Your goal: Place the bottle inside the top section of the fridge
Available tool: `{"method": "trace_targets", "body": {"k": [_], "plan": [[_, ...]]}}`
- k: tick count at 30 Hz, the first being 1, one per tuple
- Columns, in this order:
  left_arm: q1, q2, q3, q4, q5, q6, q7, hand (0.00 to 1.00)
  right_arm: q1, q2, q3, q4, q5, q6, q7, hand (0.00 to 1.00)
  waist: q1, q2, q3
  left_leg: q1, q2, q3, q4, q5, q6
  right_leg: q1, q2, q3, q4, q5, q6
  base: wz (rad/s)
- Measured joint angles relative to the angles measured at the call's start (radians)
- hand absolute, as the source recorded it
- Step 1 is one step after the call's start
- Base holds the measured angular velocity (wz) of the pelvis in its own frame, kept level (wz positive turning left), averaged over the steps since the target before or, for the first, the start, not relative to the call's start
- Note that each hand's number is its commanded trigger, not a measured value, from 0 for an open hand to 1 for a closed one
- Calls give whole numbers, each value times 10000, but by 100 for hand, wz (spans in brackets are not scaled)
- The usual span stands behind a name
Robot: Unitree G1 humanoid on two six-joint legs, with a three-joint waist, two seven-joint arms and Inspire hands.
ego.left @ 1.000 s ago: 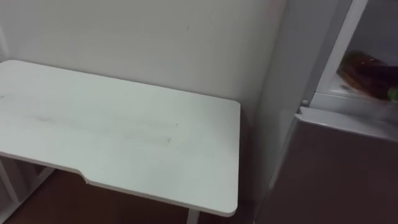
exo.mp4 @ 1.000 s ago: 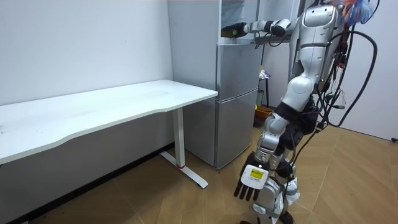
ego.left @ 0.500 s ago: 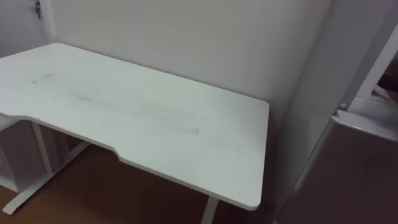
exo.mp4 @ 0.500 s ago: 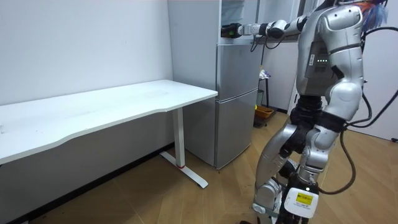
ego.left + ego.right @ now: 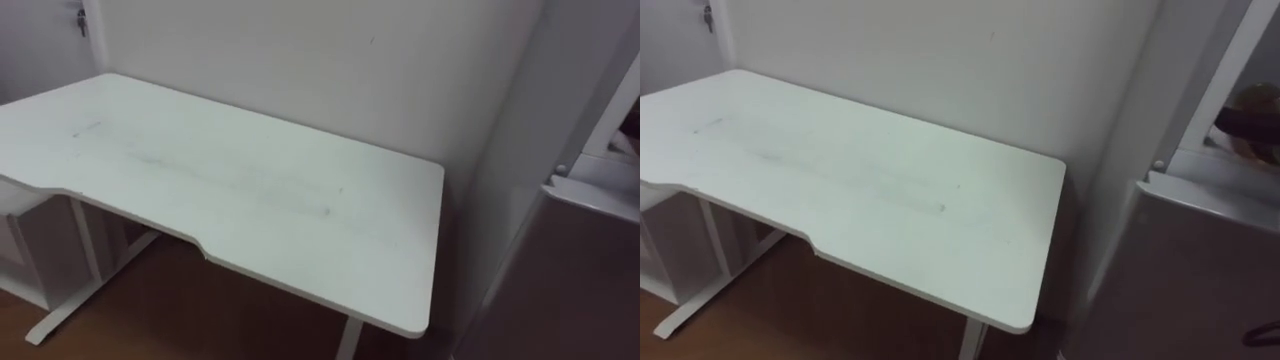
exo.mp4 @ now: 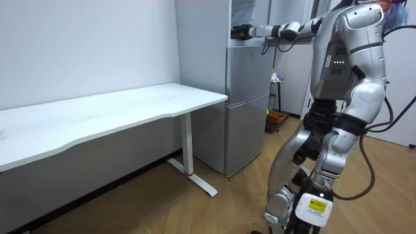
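Placement looks close to done: the right hand (image 6: 244, 30) reaches into the upper fridge (image 6: 250, 14), and whether it still holds anything cannot be told. Bottle and dark hand blur together there, so the bottle's long axis cannot be judged. Left hand (image 6: 311, 208) hangs low.

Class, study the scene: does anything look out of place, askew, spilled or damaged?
Nothing stands out. The white table is level, the fridge stands upright beside it, and the right robot hand reaches into its upper compartment. What it holds, if anything, cannot be told. The left robot hand hangs low.
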Motion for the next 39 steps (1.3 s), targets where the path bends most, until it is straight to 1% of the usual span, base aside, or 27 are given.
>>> {"method": "trace_targets", "body": {"k": [1, 4, 6, 7, 8, 9, 10, 11, 13, 14, 16, 20, 21, 23, 25, 26, 27, 29, 31, 32, 34, 36, 39], "plan": [[44, -58, 6, 1, 0, 1, 0, 0, 0, -20, 1, -14, 0, -10, 48, 0, -6, 54, -56, 9, -15, -1, -31, 20, 15, -3, -15, -4, 3, -2, 5, 0], [97, -163, 6, -24, -15, -4, 1, 0, 1, -29, 8, -62, -76, -72, 152, 0, -175, 172, -142, 53, -58, -1, -97, 78, 79, 24, -72, -87, 9, -3, 19, 4], [110, -186, 21, -28, -17, -60, 1, 0, 15, -29, 6, -194, -58, -67, 268, 0, -254, 188, -149, 139, -86, 43, -227, 142, 93, 56, -111, -91, 11, -2, 27, 1], [120, -206, 32, -32, -1, -80, 1, 0, 79, -28, -20, -382, -81, -62, 326, 0, -297, 207, -161, 190, -87, 103, -310, 167, 92, 51, -134, -75, 8, 2, 30, -6], [123, -224, 34, -31, 1, -96, 2, 0, 89, -25, -86, -476, -90, -55, 353, 0, -371, 186, -190, 193, -95, 106, -324, 176, 98, 54, -148, -97, 9, 5, 32, 0], [125, -269, 50, -31, -2, -144, 1, 0, 126, -20, -301, -679, -87, -26, 347, 0, -487, 242, -167, 202, -107, 104, -337, 190, 116, 85, -164, -137, 5, 7, 36, 0], [150, -302, 120, -31, -9, -228, 1, 0, 227, -20, -466, -866, -83, -27, 305, 0, -523, 274, -152, 270, -109, 167, -389, 195, 122, 155, -185, -125, 7, 12, 37, 0], [178, -304, 155, -31, -32, -286, 1, 0, 314, -20, -520, -1032, -69, -24, 267, 0, -541, 275, -152, 308, -109, 192, -409, 196, 123, 172, -194, -120, 9, 14, 34, -11], [359, -350, 256, -39, -76, -573, 1, 0, 888, -18, -888, -2046, -70, 34, -92, 0, -621, 255, -167, 427, -119, 270, -517, 207, 118, 209, -215, -43, 18, 19, 17, -9], [392, -368, 258, -38, -68, -631, 1, 0, 1007, -17, -919, -2265, -90, 30, -192, 0, -649, 248, -170, 458, -119, 299, -514, 209, 117, 210, -218, -14, 23, 26, 5, -11], [488, -490, 260, -34, 8, -805, 1, 0, 1436, -16, -1098, -3325, -106, 26, -517, 0, -804, 251, -172, 493, -115, 348, -549, 201, 108, 201, -223, 10, 11, 24, -31, -8], [508, -715, 462, 86, 218, -994, 1, 0, 2134, -13, -1545, -4932, -163, 1, -843, 0, -867, 251, -169, 800, -122, 517, -758, 162, 81, 303, -218, 182, -75, -13, -8, -12], [537, -749, 525, 219, 217, -1116, 1, 0, 2427, -12, -1615, -5497, -191, -103, -934, 0, -871, 257, -167, 967, -137, 528, -857, 146, 73, 468, -201, 199, -194, -12, 4, -6], [634, -816, 605, 259, 218, -1151, 1, 0, 2626, -7, -1647, -6054, -299, -177, -1033, 0, -905, 257, -162, 1187, -146, 598, -984, 114, 60, 632, -198, 273, -262, -41, 23, -6], [748, -870, 605, 280, 214, -1178, 1, 0, 2788, -2, -1655, -6560, -849, -371, -1172, 0, -1040, 269, -156, 1326, -151, 624, -1052, 75, 54, 836, -188, 268, -369, -63, 42, 2], [751, -885, 605, 290, 210, -1173, 1, 0, 2842, 0, -1656, -6651, -972, -420, -1198, 0, -1051, 276, -152, 1350, -152, 647, -1055, 69, 54, 918, -185, 269, -369, -64, 42, 5], [754, -927, 604, 286, 212, -1172, 1, 0, 2971, 9, -1662, -6761, -1049, -505, -1200, 0, -1060, 277, -150, 1398, -144, 763, -1060, 54, 61, 942, -185, 271, -397, -70, 52, 0], [755, -969, 597, 274, 208, -1172, 1, 0, 3343, 21, -1679, -7120, -1275, -503, -1195, 0, -1071, 283, -154, 1428, -142, 786, -1061, 22, 61, 1024, -175, 267, -482, -72, 58, 0], [761, -974, 597, 293, 152, -1173, 1, 0, 4120, 27, -1687, -8135, -1378, -498, -1187, 0, -1066, 283, -150, 1492, -149, 784, -1081, -9, 49, 1058, -171, 301, -517, -82, 73, -2], [776, -975, 597, 293, 152, -1177, 1, 0, 4323, 48, -1686, -8423, -1407, -498, -1168, 0, -1047, 287, -148, 1537, -150, 801, -1102, -22, 44, 1070, -171, 325, -521, -90, 81, -13], [872, -1020, 602, 323, 143, -1297, 2, 0, 4959, 196, -1685, -9540, -1649, -500, -1011, 0, -1004, 307, -137, 1669, -142, 915, -1160, -53, 40, 1121, -171, 478, -515, -111, 89, -17], [895, -1079, 603, 385, 140, -1372, 2, 0, 5112, 214, -1682, -9980, -1656, -512, -876, 0, -1007, 328, -122, 1709, -138, 978, -1160, -80, 48, 1134, -173, 547, -511, -113, 93, -11], [908, -1179, 612, 414, 213, -1387, 2, 0, 5129, 215, -1683, -10251, -1668, -521, -899, 0, -1011, 305, -81, 1830, -144, 1003, -1161, -144, 61, 1209, -170, 671, -534, -159, 144, -5]]}}
